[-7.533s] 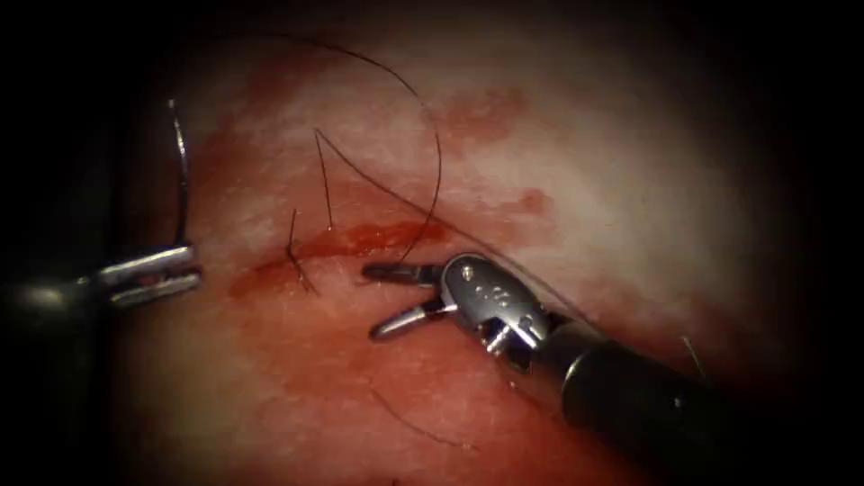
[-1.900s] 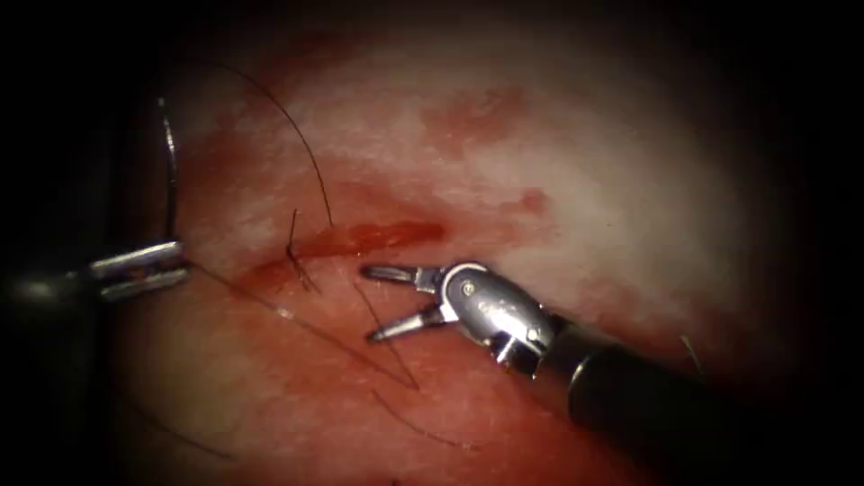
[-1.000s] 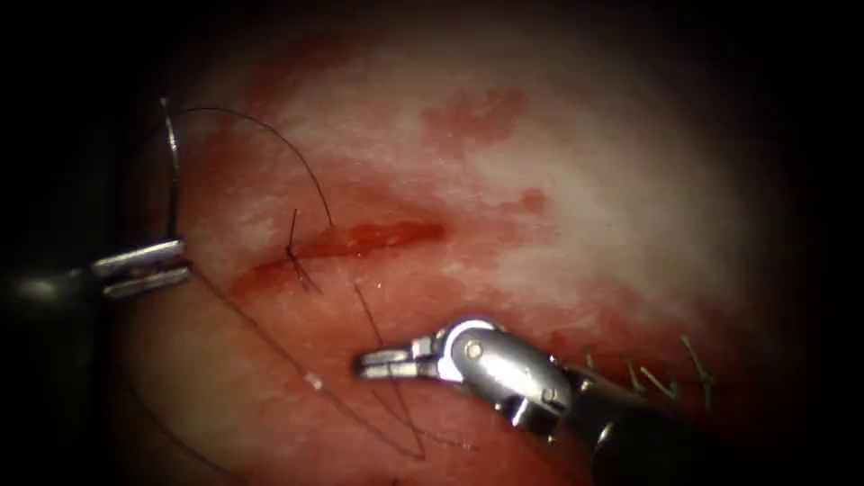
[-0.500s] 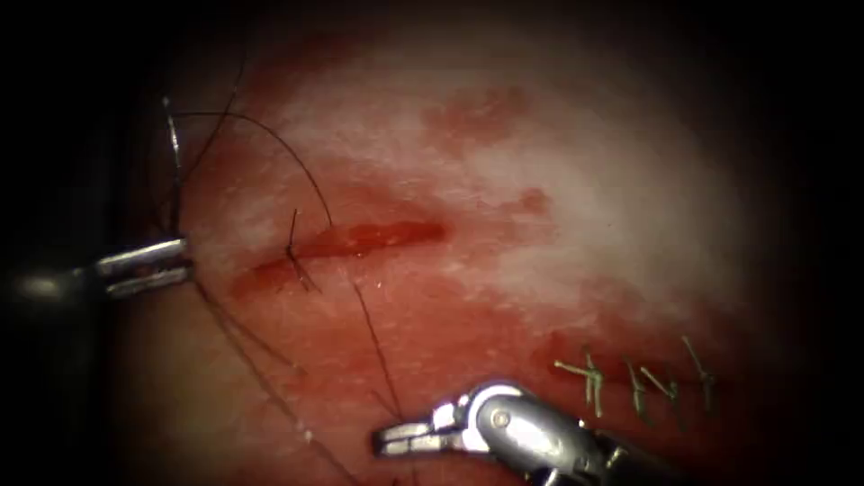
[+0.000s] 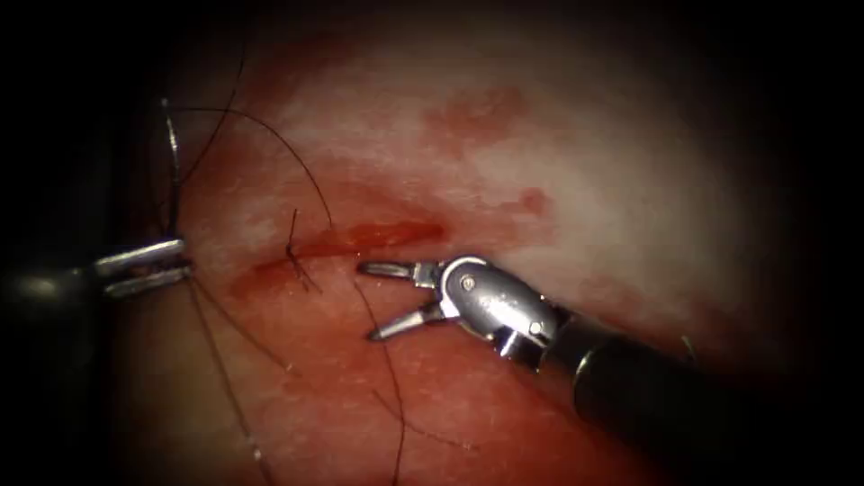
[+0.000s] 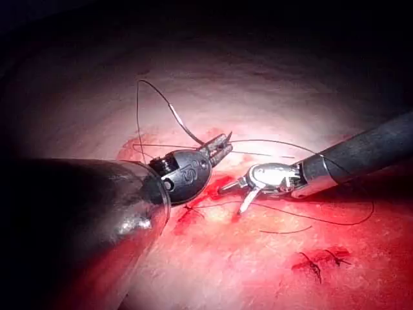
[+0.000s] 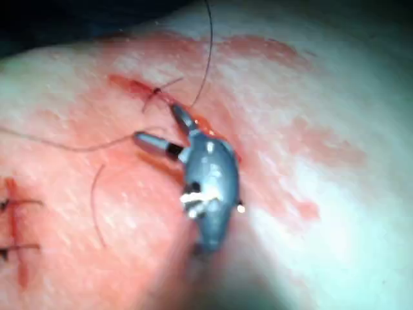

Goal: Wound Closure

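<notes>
My left tool (image 5: 148, 267) sits left of the cut (image 5: 378, 236), its jaws shut on the curved needle (image 5: 171, 171) near its lower end. The needle stands upward, free of the tissue (image 5: 585, 180). Dark thread (image 5: 301, 171) arcs from the needle's top to the cut, beside a tied knot (image 5: 292, 252) with short cut ends. Another strand (image 5: 389, 378) trails down over the tissue. My right tool (image 5: 367, 301) lies just below the cut with its jaws open, holding nothing. The left wrist view shows the left tool (image 6: 221, 145) and the right tool (image 6: 233, 197). In the right wrist view the right tool (image 7: 158, 126) is by the knot (image 7: 155, 93).
Red fluid (image 5: 270, 279) stains the tissue around and below the cut. Finished stitches (image 6: 319, 261) sit further along, beyond the right tool. A loose piece of thread (image 5: 423, 432) lies on the tissue near the front.
Half a second ago the right tool was low near the front edge with shut jaws; it has come back up to the cut and opened. The left tool and needle stayed put.
</notes>
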`<action>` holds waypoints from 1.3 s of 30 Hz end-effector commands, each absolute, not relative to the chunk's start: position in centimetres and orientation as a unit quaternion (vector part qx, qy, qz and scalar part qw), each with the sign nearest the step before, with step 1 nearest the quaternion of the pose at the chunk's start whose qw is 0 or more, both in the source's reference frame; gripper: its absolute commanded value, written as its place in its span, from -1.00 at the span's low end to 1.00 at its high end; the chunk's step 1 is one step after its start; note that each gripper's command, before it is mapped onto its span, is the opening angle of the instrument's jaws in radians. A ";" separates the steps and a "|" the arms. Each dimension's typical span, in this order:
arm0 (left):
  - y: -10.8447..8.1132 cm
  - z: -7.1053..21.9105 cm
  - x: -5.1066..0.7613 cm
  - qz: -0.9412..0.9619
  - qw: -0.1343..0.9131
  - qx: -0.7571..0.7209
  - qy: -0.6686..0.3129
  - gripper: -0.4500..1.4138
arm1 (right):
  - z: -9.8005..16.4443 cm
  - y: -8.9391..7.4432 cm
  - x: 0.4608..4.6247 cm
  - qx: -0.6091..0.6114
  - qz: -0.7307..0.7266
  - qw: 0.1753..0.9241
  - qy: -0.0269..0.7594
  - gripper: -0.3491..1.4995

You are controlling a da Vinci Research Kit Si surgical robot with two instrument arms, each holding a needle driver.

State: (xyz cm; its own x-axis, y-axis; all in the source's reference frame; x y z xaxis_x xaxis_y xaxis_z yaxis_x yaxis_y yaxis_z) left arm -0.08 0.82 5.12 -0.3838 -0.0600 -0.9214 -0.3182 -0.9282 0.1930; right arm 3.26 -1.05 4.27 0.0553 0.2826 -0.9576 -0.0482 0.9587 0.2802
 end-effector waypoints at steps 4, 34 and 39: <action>0.8 5.2 -0.12 0.813 0.081 -0.550 0.171 -1.00 | 4.5 -1.1 3.55 0.085 0.106 0.731 0.669 0.55; 0.8 5.2 -0.11 0.814 0.084 -0.550 0.169 -1.00 | 3.0 -2.1 2.99 0.184 0.056 0.717 0.670 -1.00; 0.8 5.2 -0.11 0.814 0.084 -0.550 0.169 -1.00 | 2.9 -2.0 2.98 0.187 0.048 0.711 0.676 -1.00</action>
